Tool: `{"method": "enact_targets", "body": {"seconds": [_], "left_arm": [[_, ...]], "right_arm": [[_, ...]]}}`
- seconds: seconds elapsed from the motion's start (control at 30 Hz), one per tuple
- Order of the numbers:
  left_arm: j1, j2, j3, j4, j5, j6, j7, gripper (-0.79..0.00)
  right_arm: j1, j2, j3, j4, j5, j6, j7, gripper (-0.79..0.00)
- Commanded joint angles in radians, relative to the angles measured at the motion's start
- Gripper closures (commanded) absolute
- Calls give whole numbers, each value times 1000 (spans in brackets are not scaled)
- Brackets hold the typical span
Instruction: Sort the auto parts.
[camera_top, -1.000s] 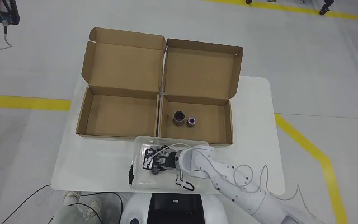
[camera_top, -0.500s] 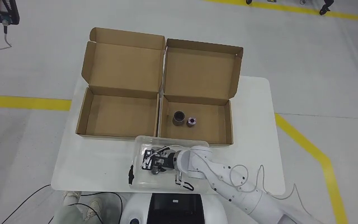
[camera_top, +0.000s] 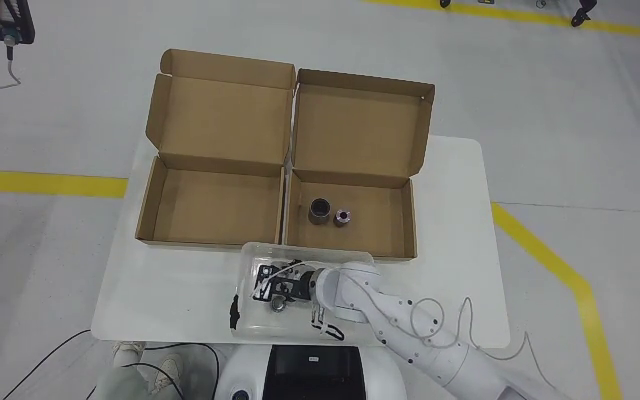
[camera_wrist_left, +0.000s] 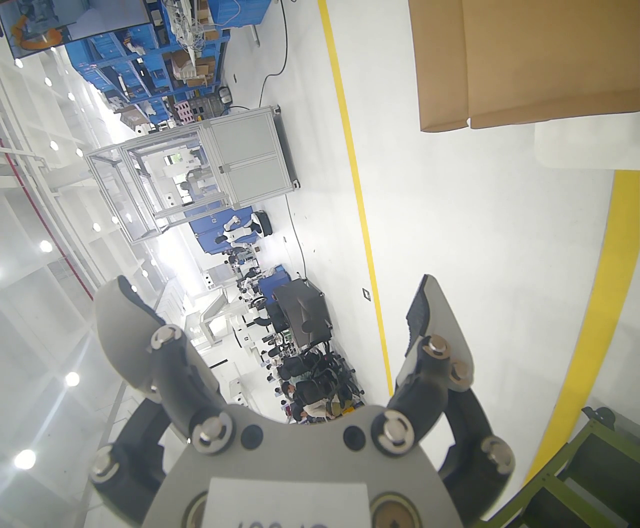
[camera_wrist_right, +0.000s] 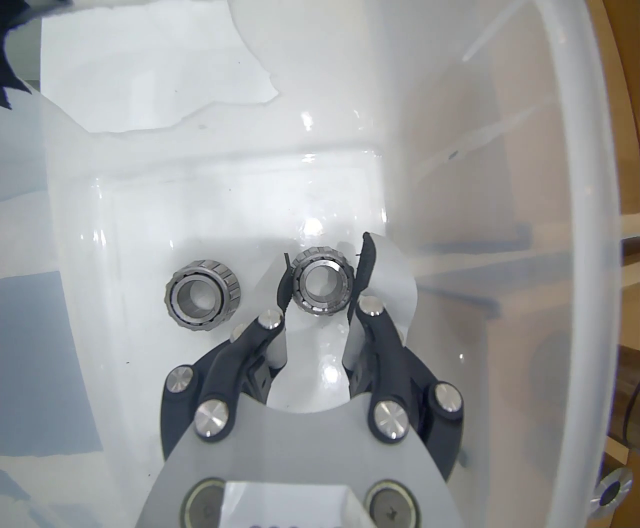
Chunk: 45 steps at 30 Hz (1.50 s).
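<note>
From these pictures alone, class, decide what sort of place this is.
Probably a factory or industrial workshop floor: yellow floor lines, blue storage racks and an aluminium-framed enclosure show beyond the table, and metal bearings lie in a clear bin for sorting.

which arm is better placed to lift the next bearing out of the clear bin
Right. The right tool is down in the clear bin, around a bearing; the left tool is open, aimed off at the floor.

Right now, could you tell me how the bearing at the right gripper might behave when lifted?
Being metal, the bearing is probably rigid and heavy for its size. Its round, shiny outside could slip, or roll in the smooth bin.
</note>
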<state>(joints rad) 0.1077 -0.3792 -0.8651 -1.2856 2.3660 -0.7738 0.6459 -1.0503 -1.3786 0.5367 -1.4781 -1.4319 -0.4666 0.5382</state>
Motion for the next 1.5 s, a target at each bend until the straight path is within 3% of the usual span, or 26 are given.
{"method": "enact_targets", "body": {"seconds": [0.0,0.2,0.57,0.9,1.2,1.47], "left_arm": [[0,0,0,0,0,0,0,-785],[0,0,0,0,0,0,0,-785],[0,0,0,0,0,0,0,-785],[0,0,0,0,0,0,0,-785],[0,0,0,0,0,0,0,-785],[0,0,0,0,0,0,0,-785]], "right_arm": [[-9,4,7,-18,-15,-4,-20,0],[-49,26,46,-61,-46,-39,-120,0],[-88,57,143,-15,26,-174,-488,0],[-10,39,134,71,47,-271,-760,0],[107,4,132,96,126,-296,-838,0],[156,-5,166,53,92,-291,-1006,0]]}}
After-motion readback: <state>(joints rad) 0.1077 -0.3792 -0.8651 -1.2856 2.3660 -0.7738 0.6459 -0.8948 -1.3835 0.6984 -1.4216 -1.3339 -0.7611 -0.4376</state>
